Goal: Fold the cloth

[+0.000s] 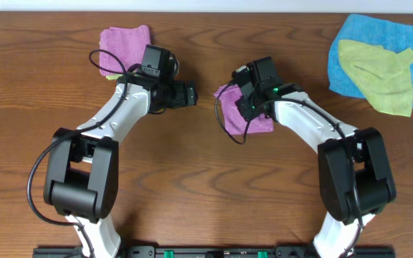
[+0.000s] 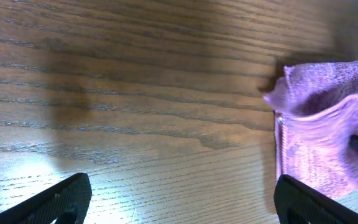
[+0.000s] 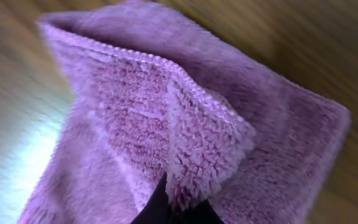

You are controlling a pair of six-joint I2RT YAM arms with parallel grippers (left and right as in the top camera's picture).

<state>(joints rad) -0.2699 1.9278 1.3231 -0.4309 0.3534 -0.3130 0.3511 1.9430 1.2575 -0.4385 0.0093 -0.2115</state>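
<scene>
Cloth fills the right wrist view, its hemmed edge pinched up into a flap by the right gripper, whose dark fingers are clenched on that flap over a lower layer, so it looks partly doubled. From above, the cloth sits mid-table, half under the right gripper, bunched rather than flat. Just to its left, the left gripper points at it with its fingers spread wide and nothing between them; in its own view the cloth's near corner lies just ahead of one finger on bare table. I judge a fold is in hand: next, the held edge should be carried across and laid on the opposite edge, the left gripper pinning or taking the near corner so the layers do not drag. Farther off lie a second purple cloth at far left, and a yellow-green cloth on a blue cloth at far right
</scene>
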